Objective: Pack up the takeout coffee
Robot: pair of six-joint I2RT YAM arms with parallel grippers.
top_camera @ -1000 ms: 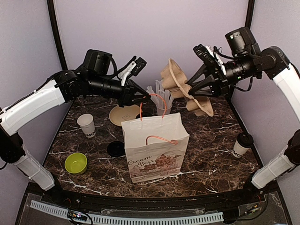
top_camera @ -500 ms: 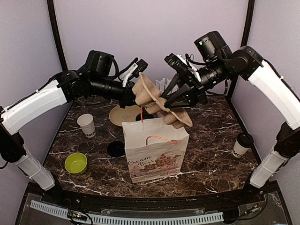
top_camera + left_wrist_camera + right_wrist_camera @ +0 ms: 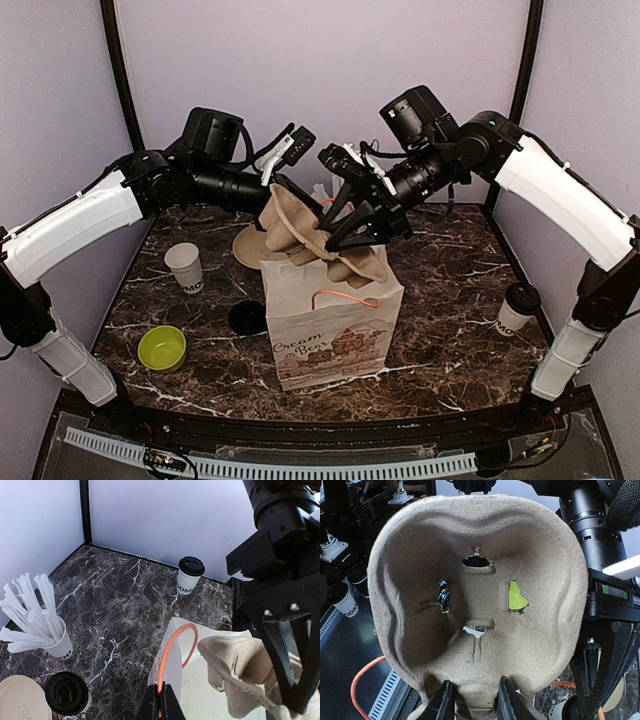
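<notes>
Takeout coffee (image 3: 517, 307): one white cup with a black lid and black lettering. It stands upright on the marble table (image 3: 450, 330) near the right edge, long axis vertical, lid up, well apart from the bag. The left wrist view shows it close to the side wall.

Paper bag (image 3: 335, 330): white, printed, standing upright at mid-table with its mouth up. I cannot tell what is inside.

Left gripper (image 3: 161, 707): fingertips pinched together on the bag's rear orange handle (image 3: 172, 645), which is lifted into an arch.

Right gripper (image 3: 474, 700): clamped on the middle of a moulded pulp cup carrier (image 3: 300, 225). The carrier hangs tilted over the bag mouth, its lower end at the rim.

Other containers:
- The straw cup (image 3: 57, 640) at the back holds a fan of white wrapped straws.
- A lidless white cup (image 3: 185, 268) stands upright at left; its contents are not visible.
- A green bowl (image 3: 162, 347) sits near the front left.
- A loose black lid (image 3: 247, 318) lies flat just left of the bag.
- A beige round disc (image 3: 250, 245) lies behind the lid.
</notes>
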